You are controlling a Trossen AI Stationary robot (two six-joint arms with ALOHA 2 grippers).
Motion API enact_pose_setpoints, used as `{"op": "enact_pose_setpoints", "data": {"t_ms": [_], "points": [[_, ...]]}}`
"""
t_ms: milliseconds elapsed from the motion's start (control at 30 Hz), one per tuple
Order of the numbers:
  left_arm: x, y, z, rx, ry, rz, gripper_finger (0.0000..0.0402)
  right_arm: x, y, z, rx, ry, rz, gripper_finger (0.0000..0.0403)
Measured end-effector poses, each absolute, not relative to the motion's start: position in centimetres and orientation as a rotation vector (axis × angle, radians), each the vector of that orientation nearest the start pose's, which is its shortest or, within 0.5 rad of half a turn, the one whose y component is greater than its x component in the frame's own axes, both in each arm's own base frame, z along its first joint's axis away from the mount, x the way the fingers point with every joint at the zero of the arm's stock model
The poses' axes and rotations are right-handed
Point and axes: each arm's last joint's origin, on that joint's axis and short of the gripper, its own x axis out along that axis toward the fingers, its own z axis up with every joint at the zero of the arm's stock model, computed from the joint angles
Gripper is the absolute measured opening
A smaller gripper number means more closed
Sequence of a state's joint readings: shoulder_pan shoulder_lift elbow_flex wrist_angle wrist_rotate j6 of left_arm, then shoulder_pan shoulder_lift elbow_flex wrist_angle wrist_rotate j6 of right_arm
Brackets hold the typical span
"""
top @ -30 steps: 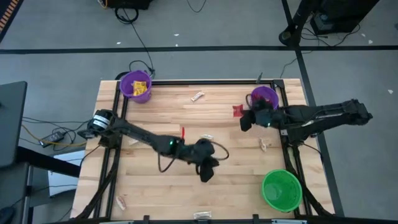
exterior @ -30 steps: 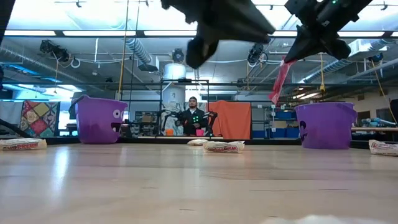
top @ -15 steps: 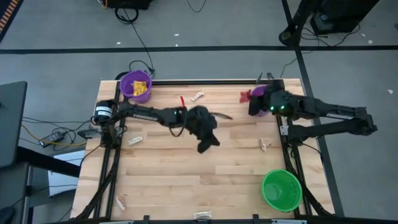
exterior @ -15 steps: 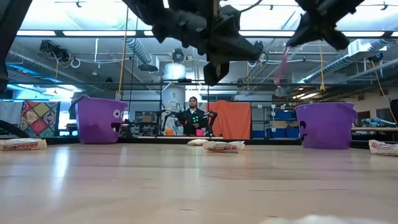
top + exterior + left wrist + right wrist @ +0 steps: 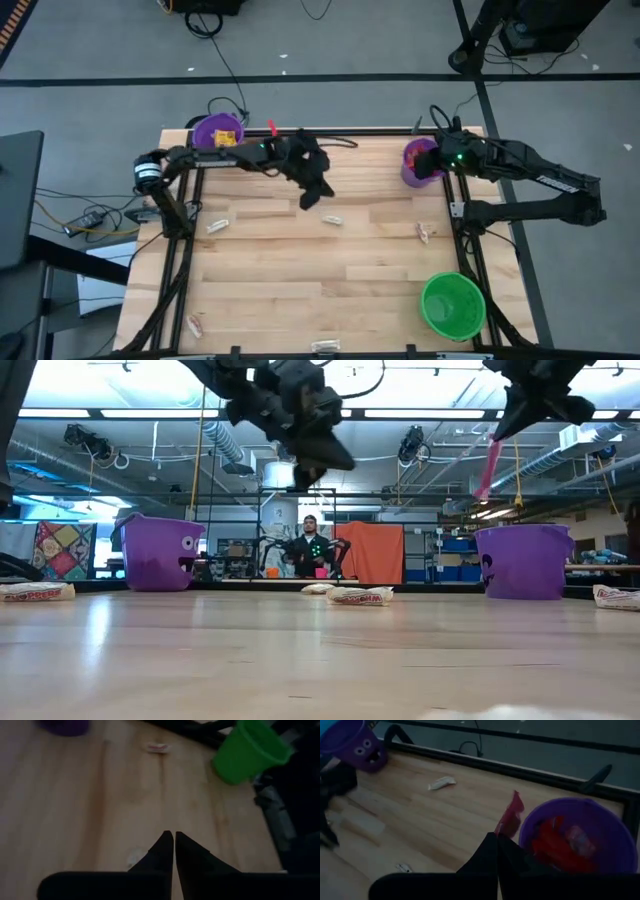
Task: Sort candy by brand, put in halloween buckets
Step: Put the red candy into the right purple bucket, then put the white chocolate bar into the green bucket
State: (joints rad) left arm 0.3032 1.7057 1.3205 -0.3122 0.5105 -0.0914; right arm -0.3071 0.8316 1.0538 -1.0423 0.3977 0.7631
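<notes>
Over the far-right purple bucket (image 5: 421, 160) my right pincer (image 5: 496, 836) pinches a red candy (image 5: 510, 817); tan pieces (image 5: 331, 219) remain on the bench (image 5: 300, 280).

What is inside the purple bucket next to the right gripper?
The purple bucket holds red wrapped candies, with one paler pink piece among them. Its floor is covered by them. The right gripper holds another red wrapper beside the rim.

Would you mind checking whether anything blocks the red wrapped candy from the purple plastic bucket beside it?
Nothing visible does: the right gripper holds the red candy at the open purple bucket's rim.
</notes>
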Motion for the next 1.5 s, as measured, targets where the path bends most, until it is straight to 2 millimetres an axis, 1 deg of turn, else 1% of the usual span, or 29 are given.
{"op": "enact_pose_setpoints", "data": {"t_ms": [133, 367, 467, 633, 767, 900, 967, 1067, 1233, 1367, 1500], "points": [[34.7, 11.2, 28.1, -0.339, 0.666, -0.093, 0.0014, 12.3, -5.3, 34.2, 0.621, 0.551, -0.943, 0.0003], [32.1, 13.1, 29.3, -0.385, 0.697, -0.017, 0.0010, 11.9, -6.2, 34.1, 0.590, 0.618, -0.869, 0.0003], [31.0, 13.6, 29.7, -0.404, 0.715, 0.010, 0.0010, 11.9, -6.9, 34.0, 0.598, 0.638, -0.873, 0.0003], [30.5, 13.7, 29.9, -0.377, 0.740, 0.046, 0.0010, 12.0, -7.9, 33.6, 0.597, 0.677, -0.901, 0.0003], [30.4, 13.7, 29.5, -0.379, 0.774, 0.046, 0.0010, 12.2, -8.4, 33.0, 0.603, 0.740, -0.934, 0.0003], [30.2, 13.6, 28.8, -0.380, 0.806, 0.044, 0.0010, 11.9, -8.6, 32.0, 0.583, 0.863, -1.071, 0.0004], [29.9, 13.4, 28.3, -0.391, 0.820, 0.035, 0.0010, 11.8, -8.6, 31.6, 0.592, 0.921, -1.112, 0.0004], [29.5, 13.2, 27.3, -0.400, 0.832, 0.030, 0.0011, 12.1, -8.7, 30.9, 0.617, 0.965, -1.111, 0.0012], [29.2, 12.6, 25.4, -0.442, 0.862, 0.032, 0.0016, 12.4, -8.9, 30.6, 0.663, 0.959, -1.129, 0.0055], [29.3, 11.5, 24.1, -0.449, 0.869, -0.002, 0.0022, 12.3, -8.7, 30.7, 0.701, 0.937, -1.154, 0.0099], [29.9, 10.8, 23.7, -0.402, 0.832, -0.004, 0.0040, 12.3, -8.3, 31.0, 0.720, 0.887, -1.145, 0.0134]]}}
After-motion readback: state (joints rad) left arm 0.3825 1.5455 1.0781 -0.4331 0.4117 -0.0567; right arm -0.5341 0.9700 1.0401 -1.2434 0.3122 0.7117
